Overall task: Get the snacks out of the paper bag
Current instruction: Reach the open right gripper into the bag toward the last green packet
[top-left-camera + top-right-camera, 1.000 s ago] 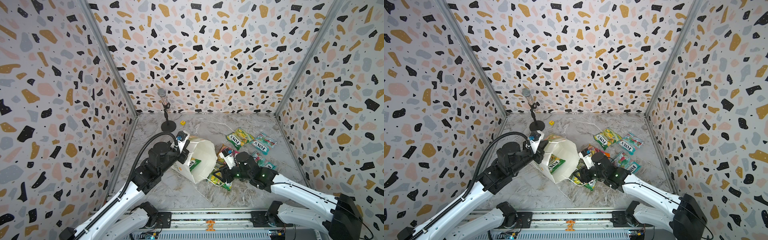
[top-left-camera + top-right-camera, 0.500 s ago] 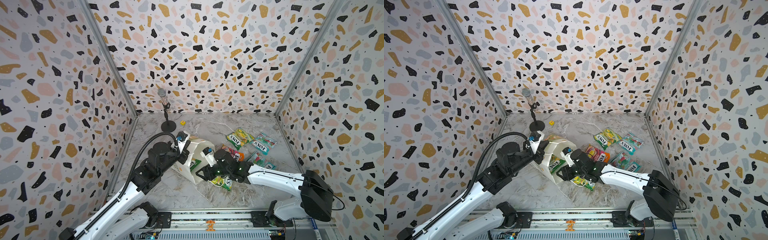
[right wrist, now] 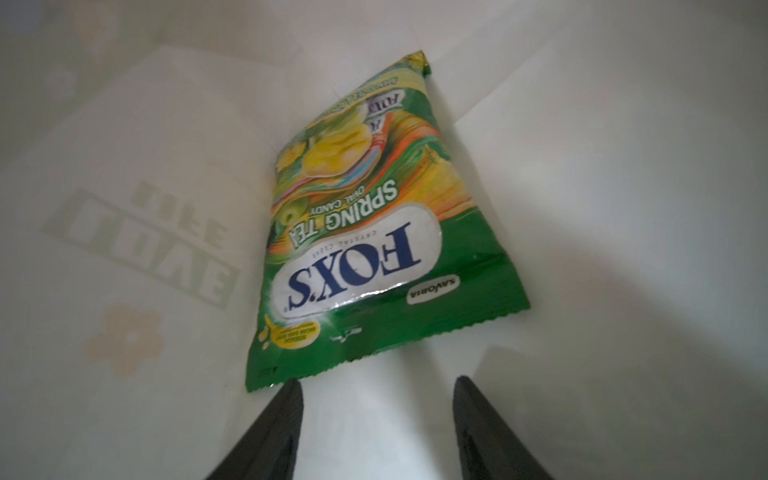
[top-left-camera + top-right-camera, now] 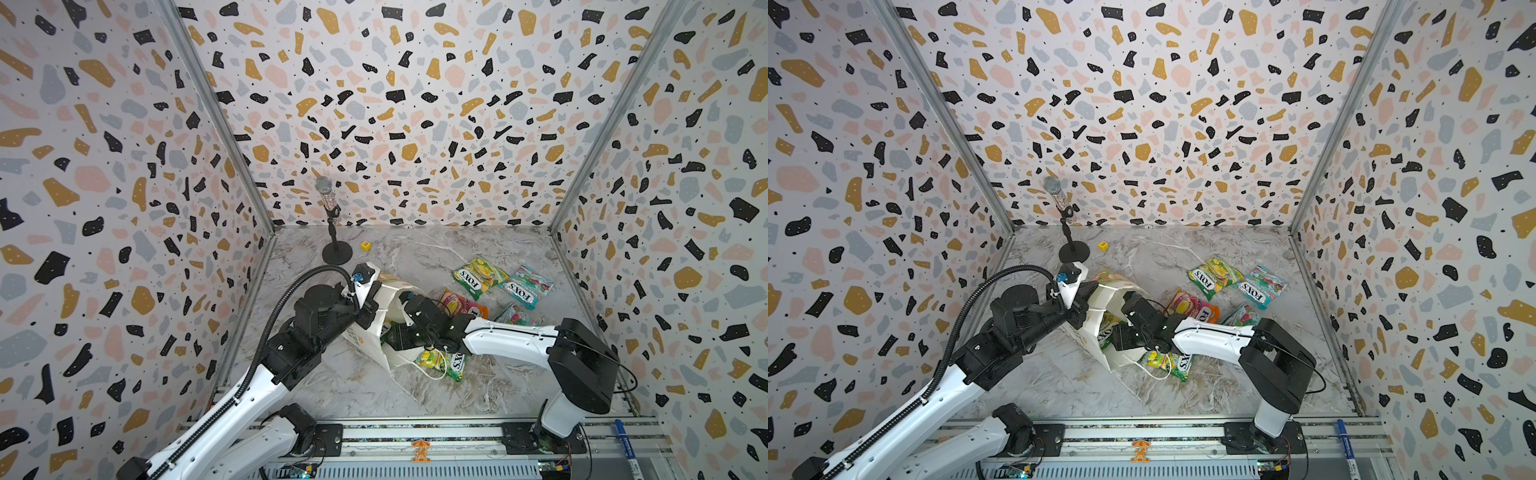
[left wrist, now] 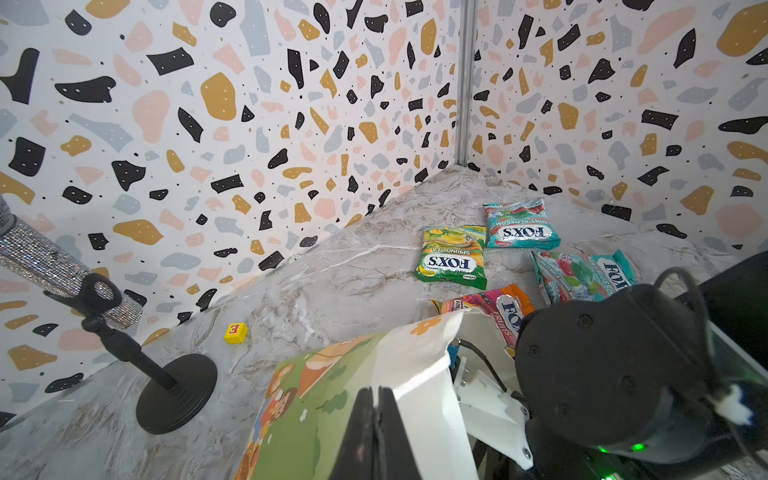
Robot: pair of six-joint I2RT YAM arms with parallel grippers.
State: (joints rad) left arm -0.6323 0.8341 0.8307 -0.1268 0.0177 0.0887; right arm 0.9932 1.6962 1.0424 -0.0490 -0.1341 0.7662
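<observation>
The paper bag lay on its side near the middle of the marble floor, mouth turned to the right. The left gripper was pinched shut on its upper rim, though the paper between the fingers was hard to make out. The right gripper sat inside the mouth, so both top views hid its fingers behind the wrist and the bag wall. Only the right wrist view showed them, spread apart and empty, just short of the green pouch lying against an inner fold. Outside, the far green-yellow pouch and the teal pouch lay side by side in full view. The orange-pink pouch was partly covered by the right arm, the second teal pouch showed only a corner behind it, and the near green-yellow pouch stuck out from beneath it. Whether more lay deeper in the bag could not be told.
</observation>
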